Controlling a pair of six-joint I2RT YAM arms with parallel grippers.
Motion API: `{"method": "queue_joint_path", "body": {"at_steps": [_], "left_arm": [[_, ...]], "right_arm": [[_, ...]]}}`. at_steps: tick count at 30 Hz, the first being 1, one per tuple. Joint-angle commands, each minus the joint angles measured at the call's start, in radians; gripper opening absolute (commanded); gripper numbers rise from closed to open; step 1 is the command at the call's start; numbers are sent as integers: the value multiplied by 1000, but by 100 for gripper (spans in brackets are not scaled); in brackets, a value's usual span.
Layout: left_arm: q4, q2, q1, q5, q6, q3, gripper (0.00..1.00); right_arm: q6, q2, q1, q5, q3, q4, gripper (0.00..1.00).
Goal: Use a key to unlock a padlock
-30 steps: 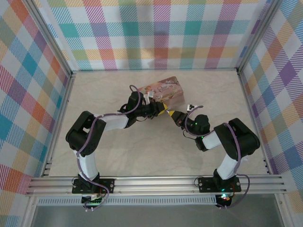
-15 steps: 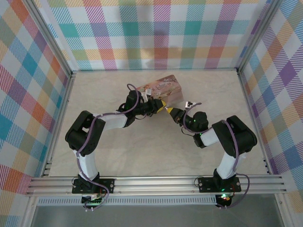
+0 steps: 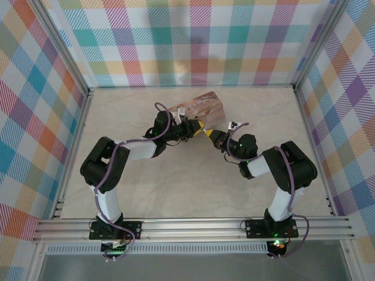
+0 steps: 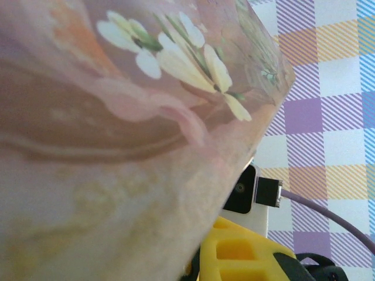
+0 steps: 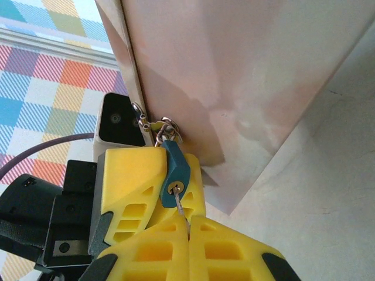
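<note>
1. Left gripper: nearly closed. Its yellow fingers pinch the blue padlock from both sides, just in front of the pink flowered tin at the far centre of the desk.
2. Padlock: the shackle is hooked through the small clasp ring on the tin and looks unopened. The keyhole faces the right arm.
3. Key: the tip sits in the keyhole. The thin shaft runs straight back toward the right.
4. Right gripper: fully closed on the key, with the shaft clamped in the seam between its fingers.
5. Judged step: turning the key.
   - Push the key fully in first.
   - Keep the wrist axis in line with the shaft and rotate with the wrist only.
   - The left grip must resist the twist.
   - Risk: so thin a key may bend or slip out.
</note>
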Motion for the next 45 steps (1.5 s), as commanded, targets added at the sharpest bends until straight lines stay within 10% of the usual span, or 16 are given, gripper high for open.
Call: {"method": "queue_joint_path", "body": {"at_steps": [1,9,45], "left_arm": [[74,-14,-45,160,-18,-17,2],[105,-5,-45,158,-33,-14,2],[263,12,-47,175,-92,-51,0]], "right_arm": [[-8,19,-38,-90,56,52,0],[-44,36,-69,-306,141,52,0],[170,207,-68,-362,293,52,0]]}}
